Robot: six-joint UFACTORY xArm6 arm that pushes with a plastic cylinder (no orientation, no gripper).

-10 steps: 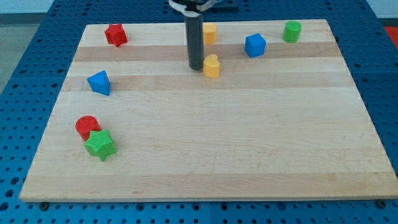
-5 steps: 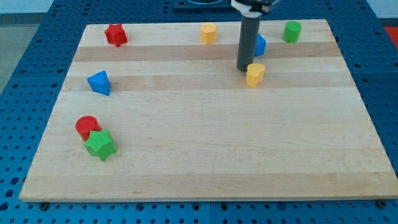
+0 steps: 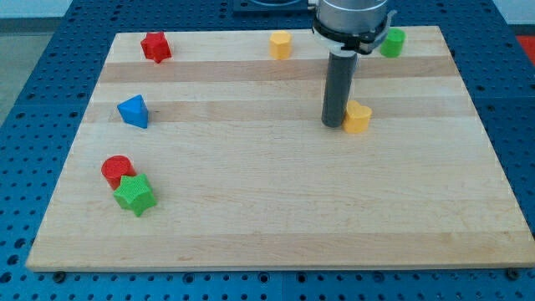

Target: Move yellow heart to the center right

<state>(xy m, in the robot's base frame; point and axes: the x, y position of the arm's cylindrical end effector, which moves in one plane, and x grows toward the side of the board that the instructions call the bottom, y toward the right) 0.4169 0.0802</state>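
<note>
The wooden table (image 3: 276, 226) fills most of the view, with a blue pegboard surface (image 3: 33, 125) showing around its edges. My rod (image 3: 338, 88) stands upright over the right half of the table, toward the view's top. I have no fingers to spread or close, only this straight dark rod. My tip (image 3: 333, 124) rests on the wood, touching the left side of the yellow heart (image 3: 358, 117). The yellow heart sits right of the middle of the table, somewhat above its mid-height. The blue triangular block (image 3: 134, 110) lies near the left edge. Lower on the left, the green star (image 3: 135, 193) touches the red cylinder (image 3: 117, 170) just above it. The red star (image 3: 155, 46) sits by the top left corner. A second yellow block (image 3: 281, 44), its shape unclear, lies at the top centre. The green cylinder (image 3: 392, 42) is partly hidden behind my arm at the top right.
</note>
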